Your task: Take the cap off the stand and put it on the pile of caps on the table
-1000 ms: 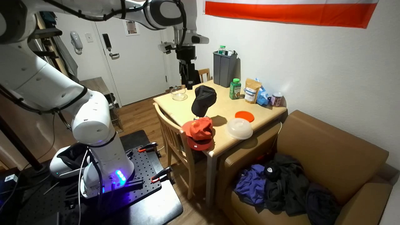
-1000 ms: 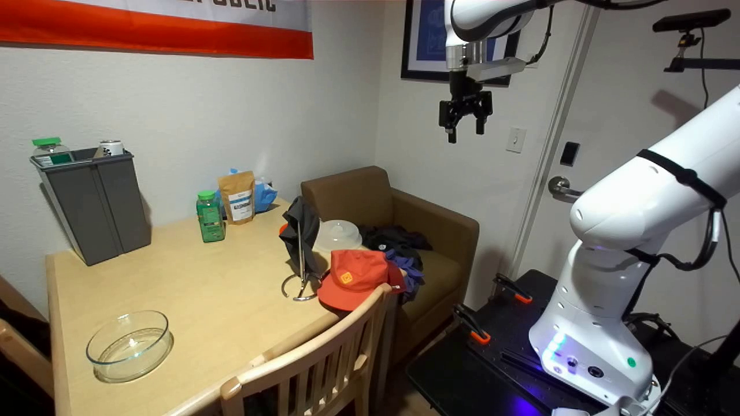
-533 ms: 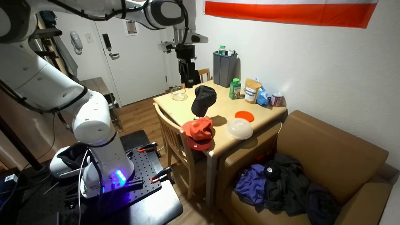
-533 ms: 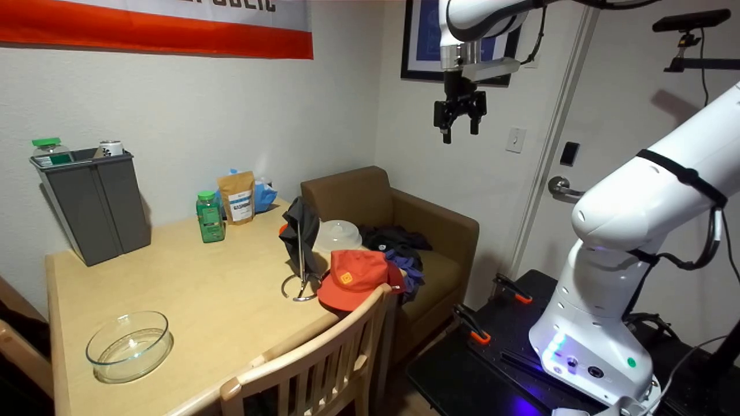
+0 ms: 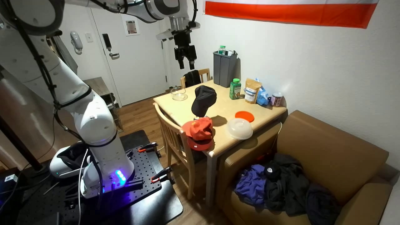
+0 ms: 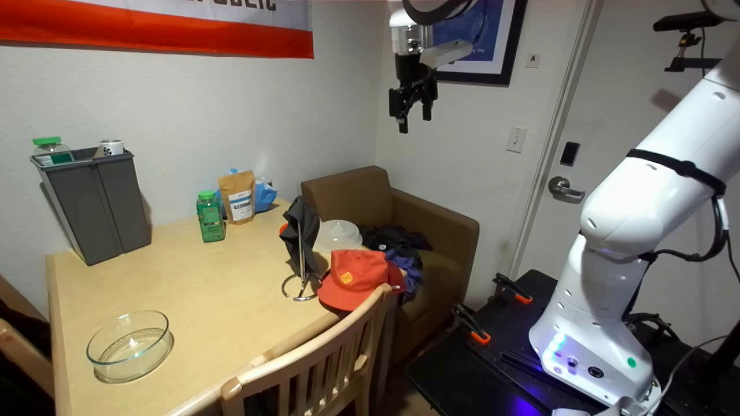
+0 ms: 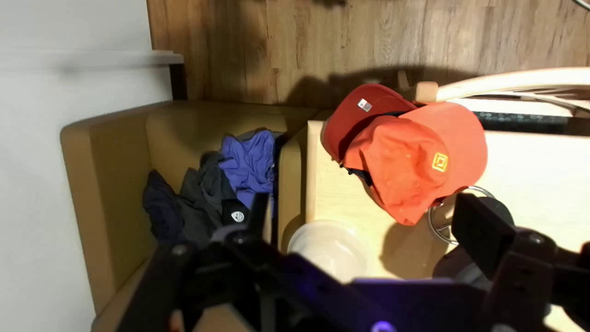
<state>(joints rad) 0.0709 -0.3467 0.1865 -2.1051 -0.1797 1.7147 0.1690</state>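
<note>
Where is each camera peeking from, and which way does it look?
An exterior view: high near the robot's base, facing the table; arm and end effector show too.
An exterior view: high near the glass bowl, facing the sofa; the same parts show.
The wrist view: on the wrist, looking down at the red caps; dark fingers show.
Both exterior views share the black cap and table.

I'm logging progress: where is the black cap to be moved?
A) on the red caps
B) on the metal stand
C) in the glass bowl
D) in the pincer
B: in an exterior view the black cap rests on the metal stand, away from the open pincer.
</note>
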